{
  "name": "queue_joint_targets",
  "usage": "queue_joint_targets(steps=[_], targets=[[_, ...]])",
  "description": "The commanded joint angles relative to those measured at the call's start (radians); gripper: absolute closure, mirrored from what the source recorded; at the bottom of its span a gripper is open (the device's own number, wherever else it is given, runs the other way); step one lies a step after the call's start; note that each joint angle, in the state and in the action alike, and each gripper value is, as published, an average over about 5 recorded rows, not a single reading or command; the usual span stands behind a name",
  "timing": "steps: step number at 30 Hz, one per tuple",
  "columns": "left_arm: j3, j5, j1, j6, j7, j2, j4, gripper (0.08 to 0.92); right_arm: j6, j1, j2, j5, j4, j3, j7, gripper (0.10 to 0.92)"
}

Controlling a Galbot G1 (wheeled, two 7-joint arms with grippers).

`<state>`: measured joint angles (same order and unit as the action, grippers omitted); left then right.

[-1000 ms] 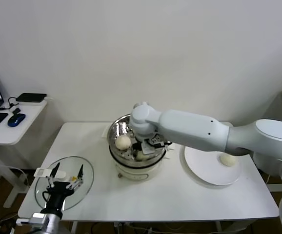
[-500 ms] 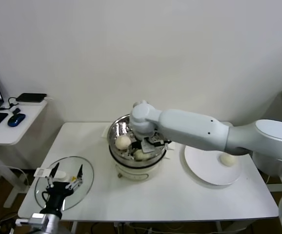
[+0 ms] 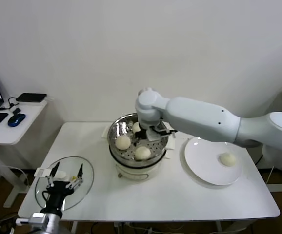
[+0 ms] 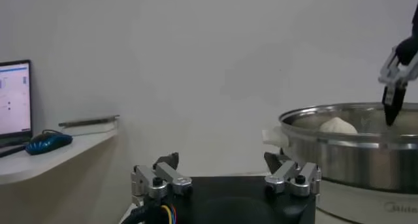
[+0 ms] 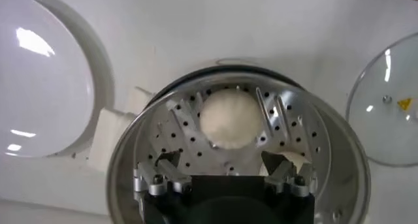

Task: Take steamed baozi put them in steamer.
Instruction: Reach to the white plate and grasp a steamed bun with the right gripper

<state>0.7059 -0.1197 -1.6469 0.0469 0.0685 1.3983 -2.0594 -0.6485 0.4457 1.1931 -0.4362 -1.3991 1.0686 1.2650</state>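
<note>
Looking down from the head, I count three cream-white baozi (image 3: pixel 142 153) in the shiny perforated steel steamer (image 3: pixel 112 139) and one on the flat white plate (image 3: pixel 199 168).

Left wrist: my left gripper (image 4: pixel 226 178) hangs wide, idle.

Right wrist: my right gripper (image 5: pixel 225 177) spreads empty above a released bun.

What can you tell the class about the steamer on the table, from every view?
The steamer is a round, shiny steel basket with a perforated floor, sitting on a white pot base mid-table. Three cream buns lie inside. The right gripper hangs open just above its far side, touching nothing. A white plate lies beside it, a glass lid apart.
</note>
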Motion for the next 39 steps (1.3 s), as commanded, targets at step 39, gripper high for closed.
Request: queue_joint_targets(steps=[39], targets=[[-0.028,0.009,0.022,0.007,0.008,-0.011,0.004,0.177,0.376,-0.433,-0.481,-0.039,0.620,-0.483,-0.002,0.203]])
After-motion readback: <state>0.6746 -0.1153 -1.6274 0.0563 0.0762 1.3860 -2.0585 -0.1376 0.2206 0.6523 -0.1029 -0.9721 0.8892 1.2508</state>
